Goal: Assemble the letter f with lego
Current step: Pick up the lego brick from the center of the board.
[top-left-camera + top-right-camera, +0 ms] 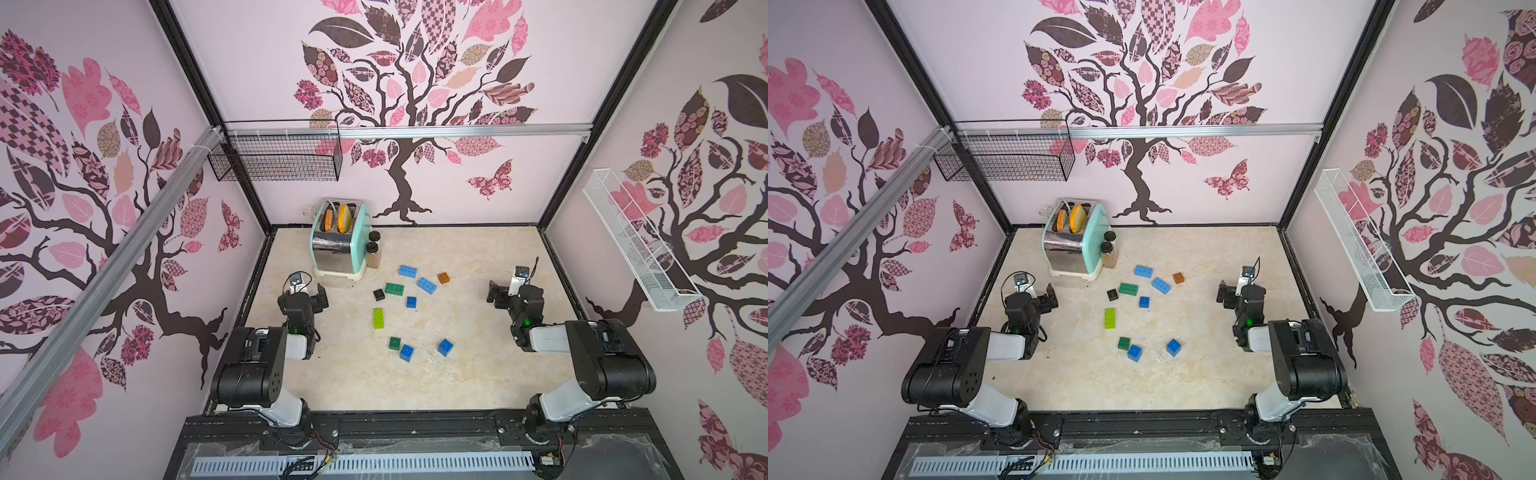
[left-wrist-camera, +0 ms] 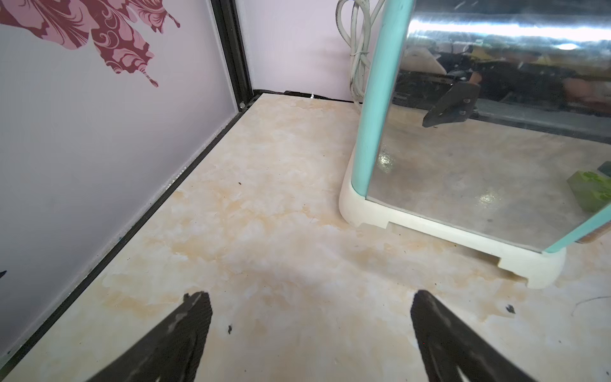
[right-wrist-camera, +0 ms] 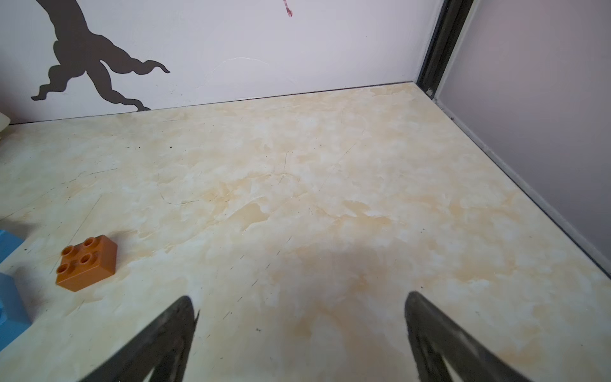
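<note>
The lego lies loose mid-table in both top views: two light blue bricks (image 1: 408,271) (image 1: 427,285), an orange-brown one (image 1: 444,278) (image 3: 87,263), a dark green oblong (image 1: 394,289), a black one (image 1: 379,294), a small blue one (image 1: 411,302), a lime oblong (image 1: 378,318) (image 1: 1110,318), and nearer the front a dark green square (image 1: 395,343) and two blue bricks (image 1: 407,352) (image 1: 445,347). None are joined. My left gripper (image 1: 306,296) (image 2: 309,297) is open and empty, left of the bricks. My right gripper (image 1: 514,291) (image 3: 299,301) is open and empty, right of them.
A mint-and-chrome toaster (image 1: 338,241) (image 2: 463,132) stands at the back left, close ahead of the left gripper, with two dark-capped jars (image 1: 372,253) beside it. Walls close in the table on three sides. A black wire basket (image 1: 276,156) and a white one (image 1: 636,241) hang on them.
</note>
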